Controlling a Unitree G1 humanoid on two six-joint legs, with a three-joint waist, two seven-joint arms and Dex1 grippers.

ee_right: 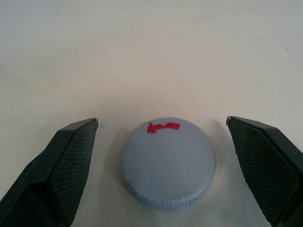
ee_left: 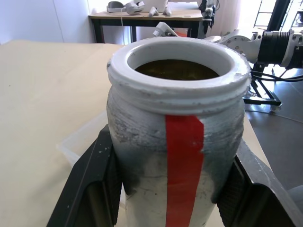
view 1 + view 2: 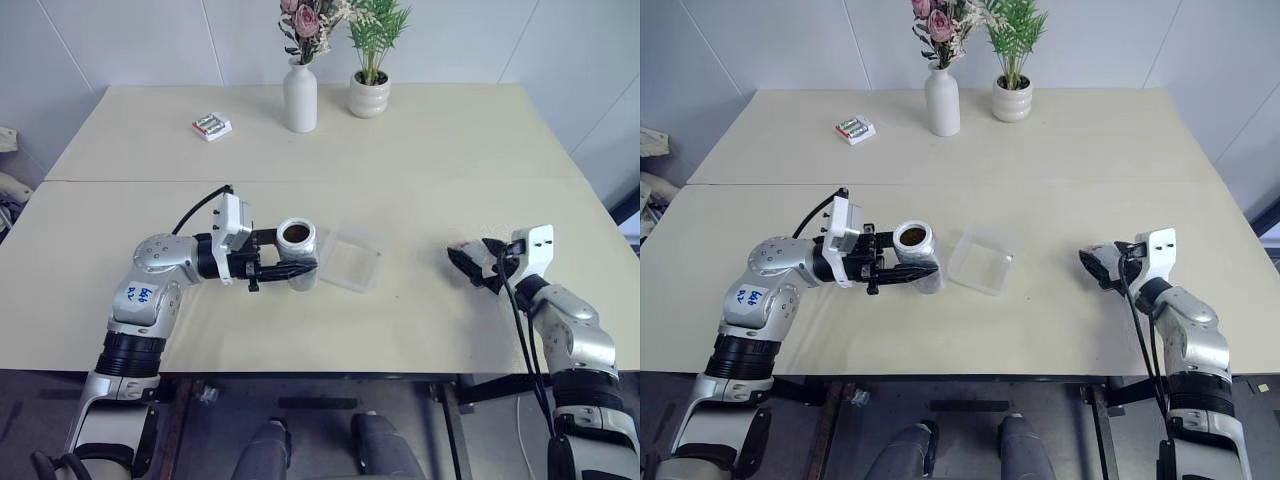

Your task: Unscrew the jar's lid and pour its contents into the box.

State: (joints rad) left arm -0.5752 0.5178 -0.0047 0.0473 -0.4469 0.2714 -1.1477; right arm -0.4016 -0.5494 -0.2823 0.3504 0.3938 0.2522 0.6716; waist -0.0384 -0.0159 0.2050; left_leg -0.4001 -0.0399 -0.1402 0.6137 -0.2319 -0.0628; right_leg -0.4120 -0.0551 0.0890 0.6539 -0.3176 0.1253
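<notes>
My left gripper [image 3: 300, 268] is shut on the jar [image 3: 298, 242], one black finger on each side of it. The jar [image 2: 180, 142] stands upright with a red strip down its side. Its mouth is uncovered and brown contents [image 2: 175, 70] show inside. Just to the right of the jar, the clear box [image 3: 355, 258] lies on the table. At the right of the table, the grey lid [image 1: 169, 163] with a red mark lies flat on the tabletop. My right gripper [image 1: 161, 120] is open, one finger on each side of the lid, touching neither edge.
At the table's far side stand a white vase with flowers [image 3: 300, 98] and a small potted plant [image 3: 369, 95]. A white pack of batteries [image 3: 211, 125] lies at the far left. A seam [image 3: 420, 181] crosses the table [image 3: 430, 320].
</notes>
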